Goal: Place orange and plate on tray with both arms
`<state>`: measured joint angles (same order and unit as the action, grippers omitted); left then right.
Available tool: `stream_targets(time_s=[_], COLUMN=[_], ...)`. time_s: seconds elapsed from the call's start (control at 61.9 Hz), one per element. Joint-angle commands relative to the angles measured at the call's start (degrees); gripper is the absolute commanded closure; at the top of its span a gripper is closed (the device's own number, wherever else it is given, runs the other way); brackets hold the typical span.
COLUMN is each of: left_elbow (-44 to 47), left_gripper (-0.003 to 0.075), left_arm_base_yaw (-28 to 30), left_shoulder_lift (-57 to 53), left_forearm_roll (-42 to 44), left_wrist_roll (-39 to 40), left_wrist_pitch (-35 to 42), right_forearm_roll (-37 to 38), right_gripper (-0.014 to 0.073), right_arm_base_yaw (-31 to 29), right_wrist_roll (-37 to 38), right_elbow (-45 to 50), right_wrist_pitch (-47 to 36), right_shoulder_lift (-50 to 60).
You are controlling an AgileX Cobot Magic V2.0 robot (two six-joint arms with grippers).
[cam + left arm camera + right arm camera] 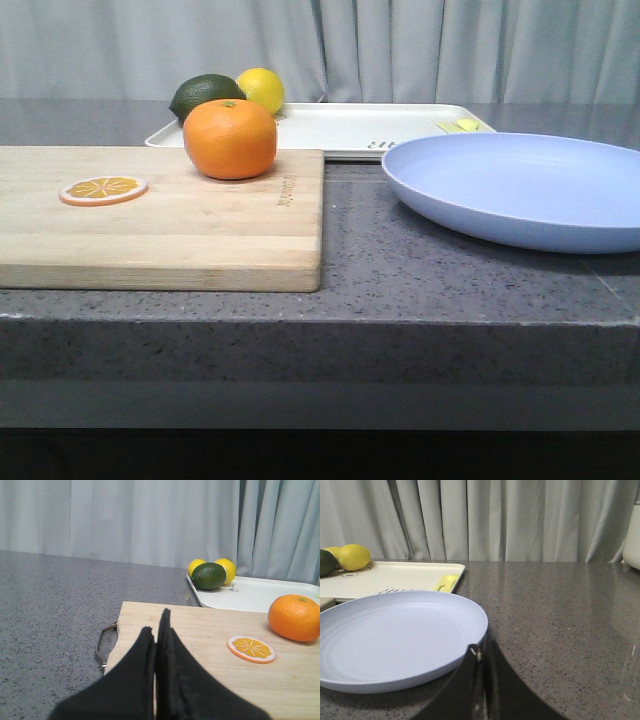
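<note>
The orange (230,138) sits on the far right part of a wooden cutting board (180,230); it also shows in the left wrist view (295,617). The lavender-blue plate (520,188) lies on the grey counter at the right, in front of the white tray (350,128). My left gripper (159,622) is shut and empty above the board's near left end, well short of the orange. My right gripper (482,647) is shut and empty, its tips at the near edge of the plate (395,640). Neither gripper shows in the front view.
A flat orange slice (103,189) lies on the board's left part. A lemon (261,89) and a dark green avocado (206,96) sit at the tray's left end. A small yellow item (463,125) lies on the tray's right end. Grey curtains hang behind.
</note>
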<state>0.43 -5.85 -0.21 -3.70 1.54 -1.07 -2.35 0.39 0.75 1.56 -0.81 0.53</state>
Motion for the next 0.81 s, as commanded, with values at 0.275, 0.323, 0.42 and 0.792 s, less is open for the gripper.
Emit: stream_targets(time_s=[0.275, 0.323, 0.42, 0.792], left_elbow=[1.51, 1.51, 1.51, 1.12], left_gripper=[0.074, 0.074, 0.074, 0.074], left_arm_base_yaw=[0.18, 0.18, 0.18, 0.18], left_shoulder_lift=[-1.02, -1.02, -1.02, -1.02], left_forearm_roll=[-0.42, -0.42, -0.42, -0.77], left_wrist_roll=[0.05, 0.05, 0.05, 0.05], left_wrist_pitch=[4.7, 4.7, 4.7, 6.53], right_forearm_roll=[0.78, 0.78, 0.78, 0.78], right_gripper=[0.0661, 0.0661, 0.0661, 0.0661], right_arm_base_yaw=[0.15, 0.15, 0.15, 0.16], right_wrist_roll=[-0.17, -0.17, -0.17, -0.17], right_elbow=[-1.44, -1.44, -1.44, -1.44], right_wrist_pitch=[-4.77, -4.77, -4.77, -4.83], right_shoulder_lift=[1.07, 1.07, 1.07, 1.07])
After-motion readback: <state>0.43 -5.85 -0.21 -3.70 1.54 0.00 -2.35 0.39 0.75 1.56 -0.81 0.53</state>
